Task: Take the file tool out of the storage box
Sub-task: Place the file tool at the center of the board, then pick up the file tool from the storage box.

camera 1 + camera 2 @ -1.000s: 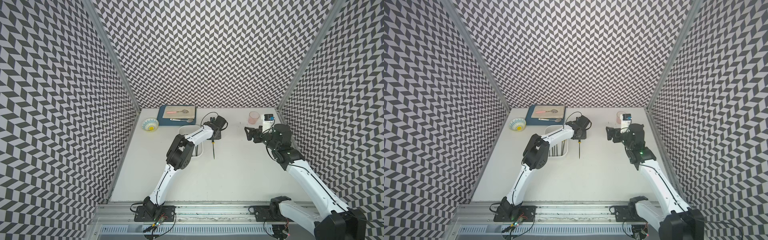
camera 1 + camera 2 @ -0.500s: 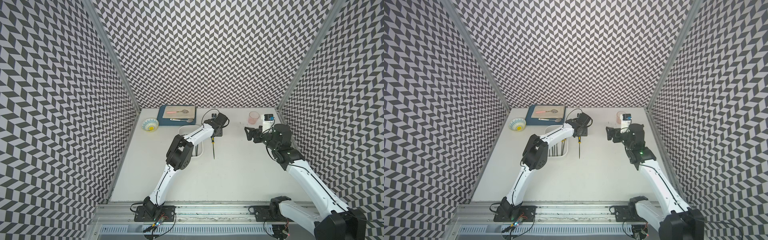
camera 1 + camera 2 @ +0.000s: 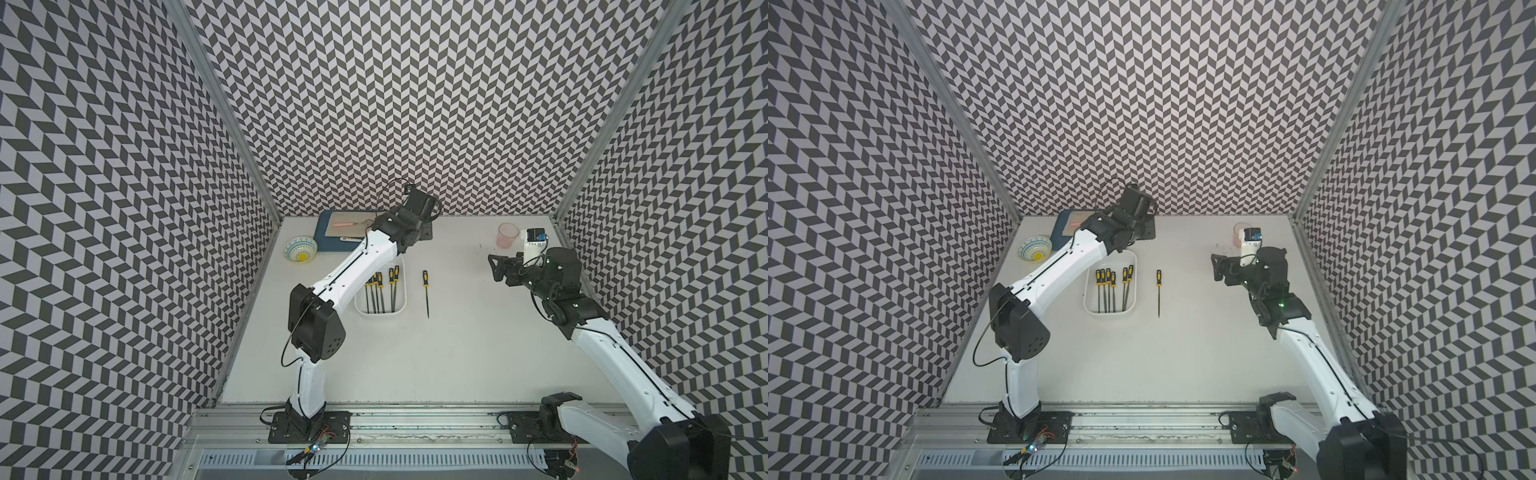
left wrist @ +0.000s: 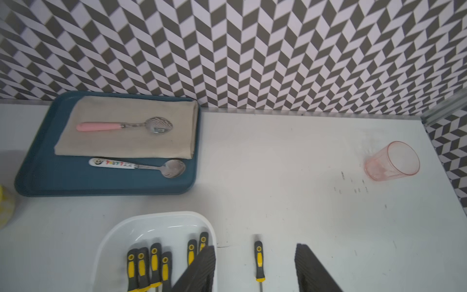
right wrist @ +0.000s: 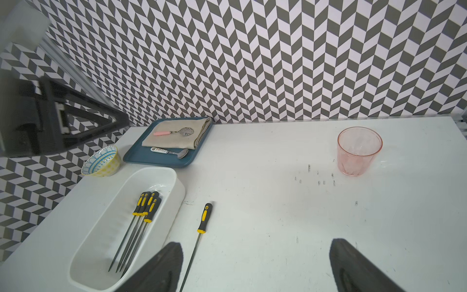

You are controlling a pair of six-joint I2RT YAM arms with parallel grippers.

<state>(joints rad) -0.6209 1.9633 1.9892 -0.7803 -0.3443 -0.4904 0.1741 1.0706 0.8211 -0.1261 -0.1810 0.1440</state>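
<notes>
1. A blue tray (image 3: 328, 246) is sitting at the back of the desk (image 3: 457, 353), left of centre. It is carrying a cloth (image 4: 126, 141) with a pink-handled spoon (image 4: 101, 126) on it and a second spoon (image 4: 121, 163) beside it.
2. A bowl (image 3: 300, 250) is standing just left of the tray, and a pink cup (image 3: 508, 235) at the upper right.
3. The left arm (image 3: 353, 266) is crossing over the box (image 3: 1108, 312) at its upper left corner in both top views.
4. The left tool (image 4: 254, 249) is hanging spread and gripping nothing.
5. The right tool (image 5: 255, 245) is spread wide and empty, well apart from the box.
6. The box is sitting mid-desk, holding six files (image 3: 1113, 291) lengthwise, handles toward the back wall.
7. One file (image 3: 426, 291) is lying on the desk just right of the box, parallel to it and not touching.
</notes>
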